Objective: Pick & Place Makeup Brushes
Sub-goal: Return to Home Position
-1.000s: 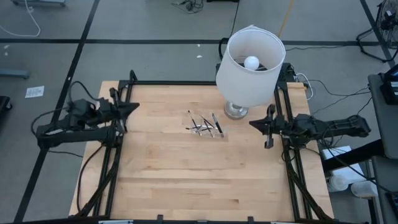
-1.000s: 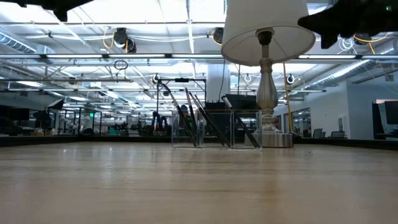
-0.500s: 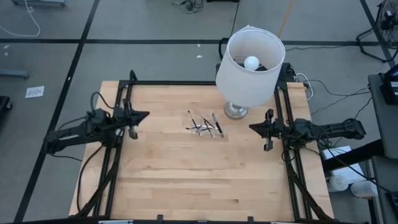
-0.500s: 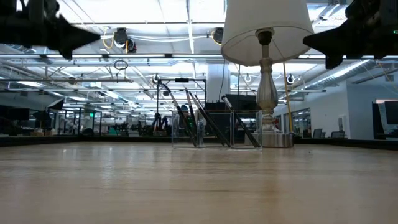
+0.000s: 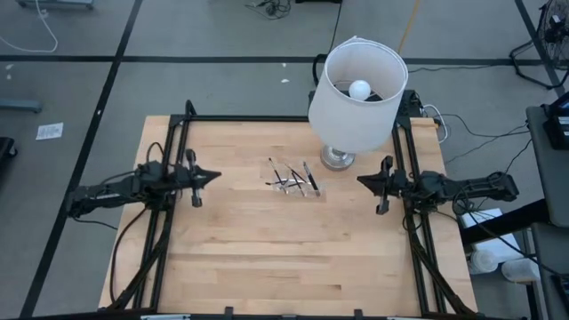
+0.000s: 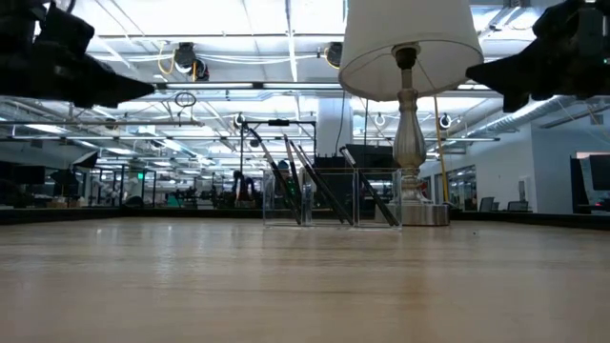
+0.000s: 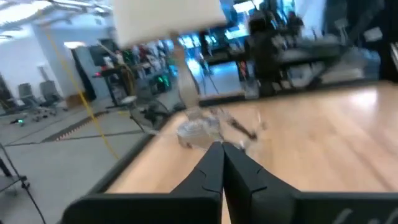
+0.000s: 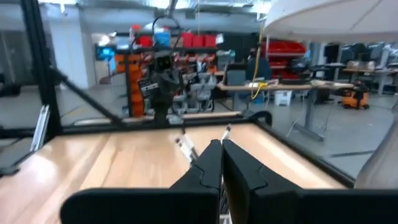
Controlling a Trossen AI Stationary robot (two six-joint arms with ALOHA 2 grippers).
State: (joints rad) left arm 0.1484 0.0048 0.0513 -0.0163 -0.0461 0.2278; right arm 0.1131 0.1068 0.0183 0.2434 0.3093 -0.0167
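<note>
Several thin dark makeup brushes (image 5: pixel 293 178) stand leaning in a clear holder (image 6: pixel 329 198) at the table's middle, near the lamp's foot; in the low view their handles (image 6: pixel 315 186) slant against its walls. My left gripper (image 5: pixel 216 176) hovers shut above the table's left side, pointing level toward the brushes (image 7: pixel 239 127). My right gripper (image 5: pixel 360 180) hovers shut above the right side, pointing back at them (image 8: pixel 185 146). Both show high up in the low view, left gripper (image 6: pixel 143 90) and right gripper (image 6: pixel 472 69). Neither touches anything.
A table lamp with a white shade (image 5: pixel 357 89) stands on a silver foot (image 5: pixel 338 158) at the far right of the wooden table (image 5: pixel 267 258), close behind the brushes. Black frame rails (image 5: pixel 169 213) run along the left and right edges.
Both arms have sunk toward the table with their fingers shut. My left gripper came down farther, dropping into the low view from above and reaching a little toward the brushes. My right gripper sank less. The brushes have not moved.
</note>
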